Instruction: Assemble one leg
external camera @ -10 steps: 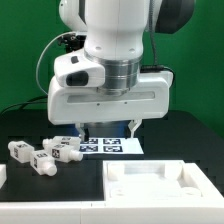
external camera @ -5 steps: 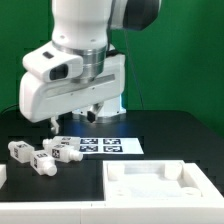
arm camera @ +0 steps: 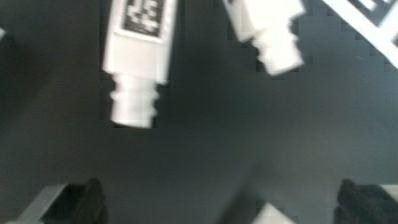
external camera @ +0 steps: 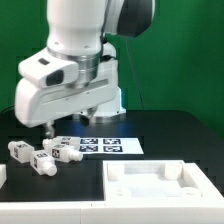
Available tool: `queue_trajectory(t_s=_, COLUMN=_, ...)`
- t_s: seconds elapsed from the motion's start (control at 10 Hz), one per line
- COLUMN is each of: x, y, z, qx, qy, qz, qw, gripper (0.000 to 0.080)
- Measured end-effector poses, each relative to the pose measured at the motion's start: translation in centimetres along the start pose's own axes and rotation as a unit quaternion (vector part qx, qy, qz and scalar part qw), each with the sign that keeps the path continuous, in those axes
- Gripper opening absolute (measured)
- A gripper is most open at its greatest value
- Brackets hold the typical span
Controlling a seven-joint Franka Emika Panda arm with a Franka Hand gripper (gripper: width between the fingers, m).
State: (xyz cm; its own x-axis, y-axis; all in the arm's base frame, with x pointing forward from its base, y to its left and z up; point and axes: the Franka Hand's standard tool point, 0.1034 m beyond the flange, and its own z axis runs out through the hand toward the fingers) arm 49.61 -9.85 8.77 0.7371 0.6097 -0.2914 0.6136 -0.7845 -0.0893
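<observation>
Now your claw (external camera: 66, 124) has swung off the marker board (external camera: 108, 146), where it hung a second ago. It has travelled toward the table edge on the exterior view's left. It stands over the cluster of pegs near that edge, and none of them has shifted. I read this as the approach to a pick: you are lining up, and nothing has been grasped.

The jaws are spread wide and empty. In the wrist view the fingertips (arm camera: 80, 203) sit well apart, with bare black table between them.

The leg (arm camera: 137, 60) you are most likely after lies flat on the table, tag face up and its stepped end pointing back toward the claw. It is ahead of the gap between the jaws, not inside it, and nearer one finger than the other. A second leg (arm camera: 267, 35) lies just beside it, angled away, so you should centre carefully before closing.

The square panel (external camera: 118, 185) waits at the near edge, toward the corner on the exterior view's right, well apart from the claw.
</observation>
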Motion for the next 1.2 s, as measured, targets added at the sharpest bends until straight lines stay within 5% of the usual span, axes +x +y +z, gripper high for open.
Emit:
queue_trajectory(t_s=0.1, x=-1.9, y=0.8, z=1.0, qx=-0.023, qy=-0.023, qz=0.01, qw=0.999, gripper=0.0649)
queue_trajectory(t_s=0.2, x=-3.1, y=1.6, z=1.6, qx=-0.026, qy=-0.021, qz=0.032, qw=0.999, gripper=0.0649)
queue_trajectory(t_s=0.4, x=-5.2, y=2.4, z=2.8, qx=0.001, qy=-0.079, qz=0.047, qw=0.996, gripper=0.0649)
queue_trajectory(t_s=0.8, x=-4.3, y=1.5, z=3.8, qx=0.028, qy=-0.174, qz=0.036, qw=0.984, gripper=0.0649)
queue_trajectory(t_s=0.9, x=-5.8, y=2.8, z=4.5, qx=0.02, qy=-0.219, qz=0.038, qw=0.975, gripper=0.0649)
queue_trajectory(t_s=1.0, x=-6.7, y=3.6, z=4.6, qx=-0.01, qy=-0.26, qz=0.048, qw=0.964, gripper=0.0649)
queue_trajectory(t_s=1.1, x=-7.2, y=3.6, z=4.7, qx=-0.019, qy=-0.277, qz=0.057, qw=0.959, gripper=0.0649)
queue_trajectory(t_s=1.2, x=-8.0, y=3.5, z=4.8, qx=-0.001, qy=-0.309, qz=0.054, qw=0.949, gripper=0.0649)
